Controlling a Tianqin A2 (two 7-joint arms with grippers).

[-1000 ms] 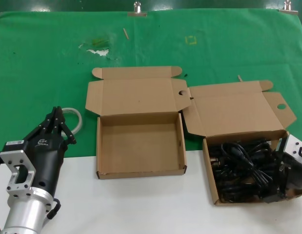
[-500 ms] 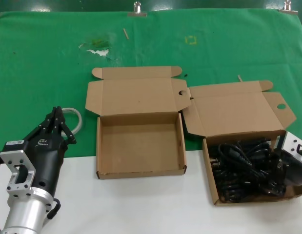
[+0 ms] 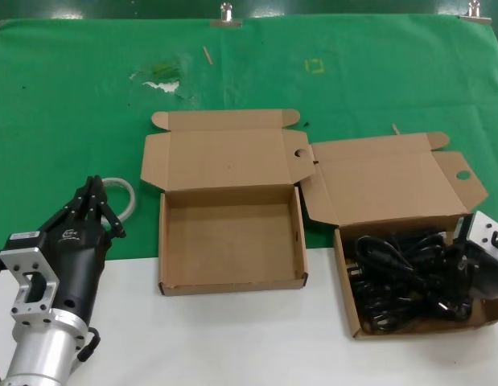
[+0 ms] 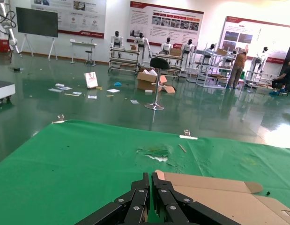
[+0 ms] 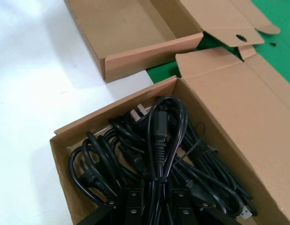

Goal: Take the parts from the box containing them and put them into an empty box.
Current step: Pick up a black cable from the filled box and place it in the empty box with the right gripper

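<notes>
- Gripping one cord bundle (image 5: 159, 154): your right gripper (image 5: 152, 206) sits at the near right edge of the full box (image 3: 345, 297), fingers pinched either side of the bundle, which arcs up above the rest of the cords (image 3: 409, 277).
- Parked: left gripper (image 3: 94, 203) raised at your left over the table (image 3: 232, 338), fingers pressed together, well apart from both boxes.
- Watch the snag risk: the held loop lies across neighbouring cords, so lifting may drag a second bundle or the whole light box along.
- Watch slip too: the pinch is at one end of the bundle, so the long free end could swing or slide out.
- Next out, the empty box (image 3: 164, 241) sits just left of the full one, lid open, nothing inside.
- Farthest, green cloth (image 3: 72, 96) behind; full box's lid flap touches the empty box's ear, could catch on transfer.
</notes>
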